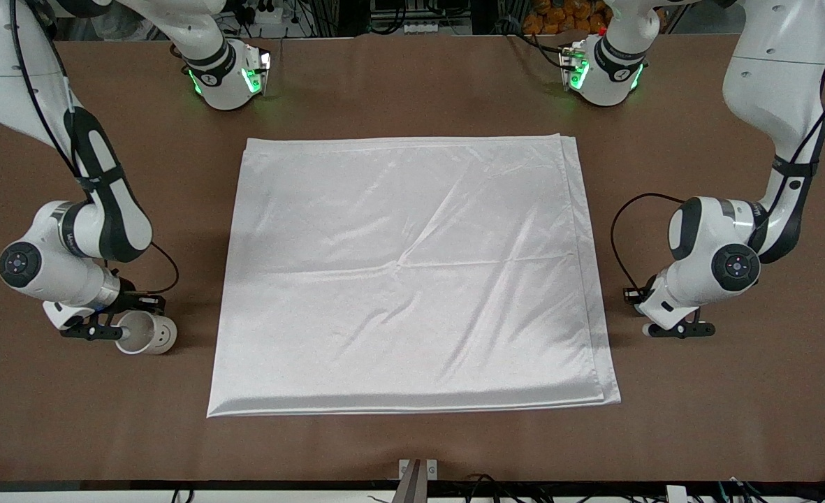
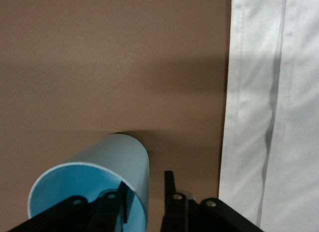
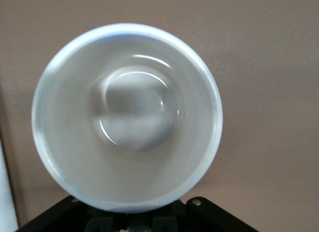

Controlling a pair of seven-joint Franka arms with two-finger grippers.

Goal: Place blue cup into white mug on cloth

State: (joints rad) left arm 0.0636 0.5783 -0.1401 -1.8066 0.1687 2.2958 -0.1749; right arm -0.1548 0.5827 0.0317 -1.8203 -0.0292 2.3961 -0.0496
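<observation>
Front view: the white cloth (image 1: 412, 276) fills the middle of the brown table (image 1: 733, 419). At lower left of the frame, the right gripper (image 1: 108, 328) holds the white mug (image 1: 148, 333), upright off the cloth. At lower right sits the left gripper (image 1: 677, 328).

Left wrist view: the left gripper's fingers (image 2: 168, 189) are closing on the blue cup's rim, just beside the cloth's folded edge (image 2: 271, 112).

Right wrist view: the mug's empty inside (image 3: 127, 117) fills the frame, rim held at the bottom. No writing readable anywhere.

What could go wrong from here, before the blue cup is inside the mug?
The white mug is at the right gripper, off the cloth; that shiny, creased fabric may let it slide or rock. The left gripper is closing on the blue cup only at its rim, so the cup might tilt in transit.
</observation>
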